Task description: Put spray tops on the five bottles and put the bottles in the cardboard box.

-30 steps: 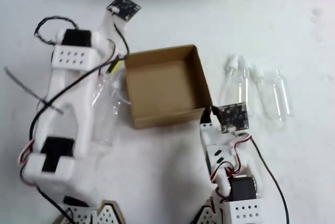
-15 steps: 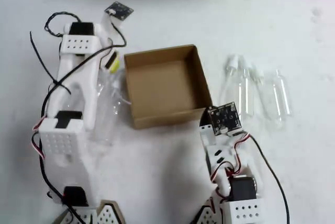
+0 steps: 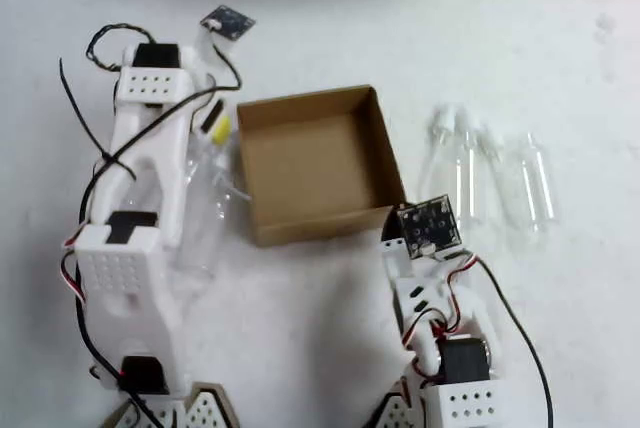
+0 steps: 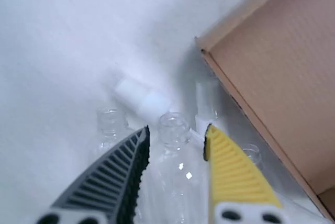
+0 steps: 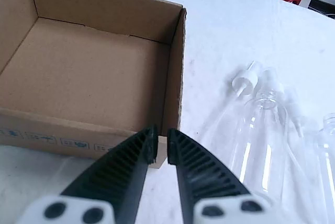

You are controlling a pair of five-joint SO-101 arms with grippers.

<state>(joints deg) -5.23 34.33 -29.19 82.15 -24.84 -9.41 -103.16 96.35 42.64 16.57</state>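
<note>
The open cardboard box stands mid-table with nothing in it. Left of it lies a heap of clear bottles without tops. My left gripper is open above them, its grey and yellow fingers on either side of one bottle's open neck. Two white spray tops lie just beyond that neck, one against the box wall. Right of the box lie more clear bottles and spray tops. My right gripper is shut on nothing, just short of the box's near right corner.
The left arm stretches along the table's left side, trailing black cables. The right arm's base sits at the front edge. White tabletop lies open behind the box and at the far right.
The left arm has folded back and shifted right, bringing its gripper down over the bottles beside the box. The right arm's wrist has edged slightly left.
</note>
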